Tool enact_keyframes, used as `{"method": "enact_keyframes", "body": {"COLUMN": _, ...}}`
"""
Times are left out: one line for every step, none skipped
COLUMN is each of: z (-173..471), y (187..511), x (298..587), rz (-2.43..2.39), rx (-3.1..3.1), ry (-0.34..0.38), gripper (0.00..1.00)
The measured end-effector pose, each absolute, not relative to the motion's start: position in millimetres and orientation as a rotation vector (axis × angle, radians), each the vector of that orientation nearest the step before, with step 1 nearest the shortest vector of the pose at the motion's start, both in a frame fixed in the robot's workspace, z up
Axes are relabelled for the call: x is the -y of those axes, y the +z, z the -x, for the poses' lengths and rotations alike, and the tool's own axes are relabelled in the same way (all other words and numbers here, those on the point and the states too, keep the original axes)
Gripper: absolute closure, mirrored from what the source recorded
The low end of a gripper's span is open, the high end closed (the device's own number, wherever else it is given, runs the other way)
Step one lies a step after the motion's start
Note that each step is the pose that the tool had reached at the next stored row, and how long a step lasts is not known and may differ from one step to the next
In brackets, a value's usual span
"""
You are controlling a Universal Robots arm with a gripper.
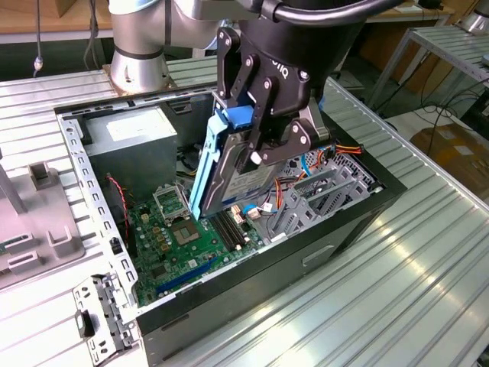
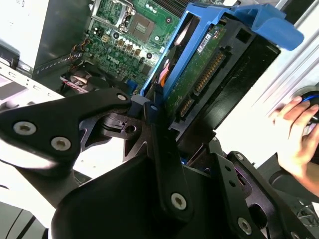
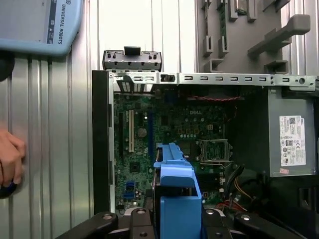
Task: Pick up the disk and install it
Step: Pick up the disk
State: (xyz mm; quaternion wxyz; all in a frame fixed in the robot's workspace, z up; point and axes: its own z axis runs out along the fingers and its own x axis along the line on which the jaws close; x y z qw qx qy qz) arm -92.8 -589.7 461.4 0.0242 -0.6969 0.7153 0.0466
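While the two fingers of the single gripper (image 1: 276,149) are clenched on the disk (image 1: 241,180), one pressing each broad face, the disk hangs on edge and tilted in the air above the open computer case (image 1: 76,168). It touches nothing but the fingers. It sits over the green board (image 1: 172,237) and just beside the grey metal cage (image 1: 317,195) at the exterior view's right.

One disk shows, with blue plastic rails (image 1: 205,168) along its sides. In the second wrist view its underside faces the camera: a green circuit board with a row of gold contacts and one small white label (image 2: 204,45), whose print is too small to tell.

Inside the case there is one grey power supply (image 1: 130,145), lying well apart from the disk toward the exterior view's left. It carries one white sticker (image 3: 291,140) covered in fine print. One square processor socket (image 3: 214,149) sits on the board, and a bundle of red, orange and yellow wires (image 1: 348,149) runs behind the gripper.

The case lies on a ribbed metal surface (image 1: 412,267). One grey fixture block (image 1: 38,206) stands on it at the exterior view's left. One hand (image 3: 10,159) of a person holds a dark object beside the case, apart from it.
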Motion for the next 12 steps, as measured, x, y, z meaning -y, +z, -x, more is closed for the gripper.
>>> {"method": "enact_keyframes", "body": {"z": 92.1, "y": 461.4, "x": 590.4, "rz": 2.156, "rx": -2.213, "ry": 0.144, "gripper": 0.64}}
{"method": "enact_keyframes", "body": {"z": 91.8, "y": 461.3, "x": 591.0, "rz": 2.156, "rx": -2.213, "ry": 0.144, "gripper": 0.64}}
{"method": "enact_keyframes", "body": {"z": 91.7, "y": 461.3, "x": 591.2, "rz": 2.156, "rx": -2.213, "ry": 0.144, "gripper": 0.64}}
{"method": "enact_keyframes", "body": {"z": 91.2, "y": 461.3, "x": 591.5, "rz": 2.156, "rx": -2.213, "ry": 0.144, "gripper": 0.64}}
{"method": "enact_keyframes", "body": {"z": 90.9, "y": 461.3, "x": 591.6, "rz": 2.156, "rx": -2.213, "ry": 0.144, "gripper": 0.64}}
{"method": "enact_keyframes", "body": {"z": 90.5, "y": 461.2, "x": 591.8, "rz": 2.156, "rx": -2.213, "ry": 0.144, "gripper": 0.64}}
{"method": "enact_keyframes", "body": {"z": 90.4, "y": 461.2, "x": 592.0, "rz": 2.156, "rx": -2.213, "ry": 0.144, "gripper": 0.64}}
{"method": "enact_keyframes", "body": {"z": 90.0, "y": 461.1, "x": 592.6, "rz": 2.156, "rx": -2.213, "ry": 0.144, "gripper": 0.64}}
{"method": "enact_keyframes", "body": {"z": 89.6, "y": 461.1, "x": 593.0, "rz": 2.156, "rx": -2.213, "ry": 0.144, "gripper": 0.64}}
{"method": "enact_keyframes", "body": {"z": 89.2, "y": 461.2, "x": 593.3, "rz": 2.156, "rx": -2.213, "ry": 0.144, "gripper": 0.64}}
{"method": "enact_keyframes", "body": {"z": 88.8, "y": 461.1, "x": 593.5, "rz": 2.156, "rx": -2.213, "ry": 0.144, "gripper": 0.64}}
{"method": "enact_keyframes", "body": {"z": 88.4, "y": 461.1, "x": 593.5, "rz": 2.156, "rx": -2.213, "ry": 0.144, "gripper": 0.64}}
